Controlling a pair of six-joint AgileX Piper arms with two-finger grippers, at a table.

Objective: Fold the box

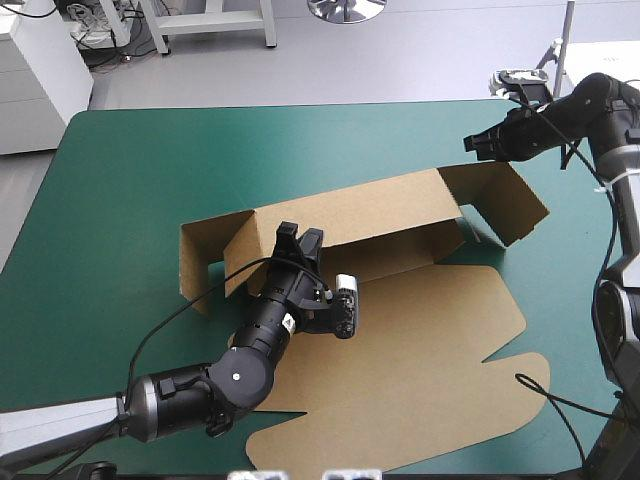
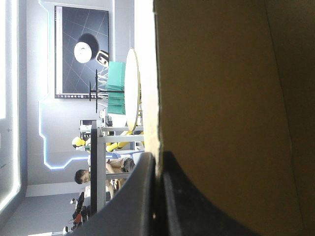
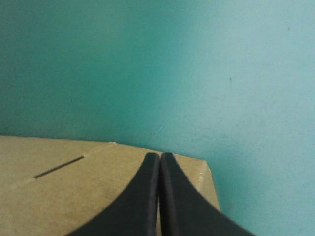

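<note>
Left gripper (image 1: 298, 238) is pinched nearly closed on the top edge of the box's long wall (image 1: 350, 212); in its wrist view the two black fingers (image 2: 133, 196) stand either side of the thin board edge, with the wall's brown face filling the room beside them. The left arm (image 1: 235, 375) reaches in from the near left corner of the table, bent at the elbow, and lies low across the flat part of the box (image 1: 420, 350).

The box sits around the middle of the teal-green cover (image 1: 140, 160). Its long wall is raised, a left end panel (image 1: 198, 258) stands up at one end and a right end panel (image 1: 505, 198) angles out at the other, and the wide lid sheet lies flat toward the near edge, its rounded tabs close to that edge. Bare cover lies open beyond the wall, toward the far edge and the left side.

Over at the far right, the right arm (image 1: 600, 110) is raised and bent back, with the right gripper (image 1: 476, 143) held above the cover just beyond the right end panel, apart from it. Its fingers meet in one closed point (image 3: 160, 155) with nothing between them, over a corner of brown board with a thin slot (image 3: 59, 167) cut in it.
</note>
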